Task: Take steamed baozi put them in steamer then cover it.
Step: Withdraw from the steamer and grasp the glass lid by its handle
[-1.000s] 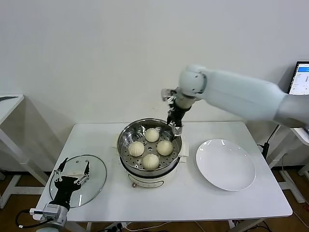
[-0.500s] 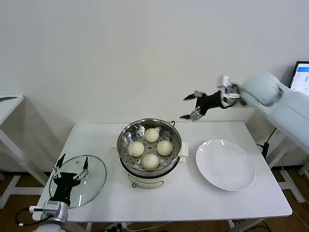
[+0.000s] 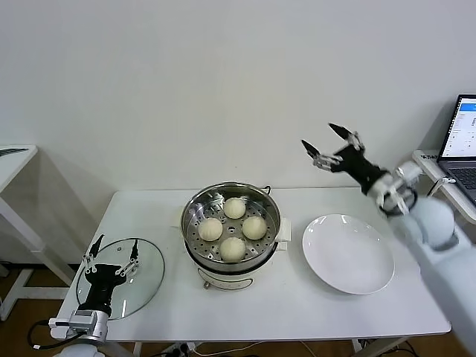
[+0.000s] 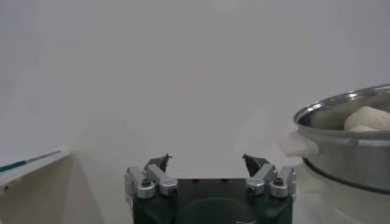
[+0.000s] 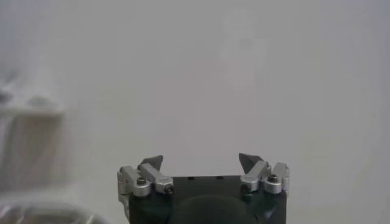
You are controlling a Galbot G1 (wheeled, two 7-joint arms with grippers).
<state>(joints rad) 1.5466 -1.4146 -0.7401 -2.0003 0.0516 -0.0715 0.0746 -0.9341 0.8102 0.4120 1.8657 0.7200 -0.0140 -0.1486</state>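
Note:
The steamer [image 3: 190, 239] stands at the table's centre with several cream-white baozi [image 3: 233, 248] on its perforated tray. The cover [image 3: 146, 280], a glass lid, lies flat at the table's front left. My left gripper [image 3: 114, 253] hovers open well above the cover, its fingers spread over the lid's middle and holding nothing. My right gripper [image 3: 321, 141] is open and empty in the air, up and to the right of the steamer. In the left wrist view the open gripper [image 4: 207, 159] faces the wall, with the steamer's rim [image 4: 341, 111] and one baozi [image 4: 368, 118] beside it. The right wrist view shows open fingers [image 5: 152, 163] against the wall.
A flat white plate [image 3: 348, 254] lies right of the steamer, bare. A laptop [image 3: 464, 137] sits on a stand at the far right. A side table [image 3: 11, 155] juts in at the far left. The wall rises close behind the table.
My right arm has lifted off the steamer's far rim and swung up and to the right, staying open. The left gripper has shifted only slightly over the cover.

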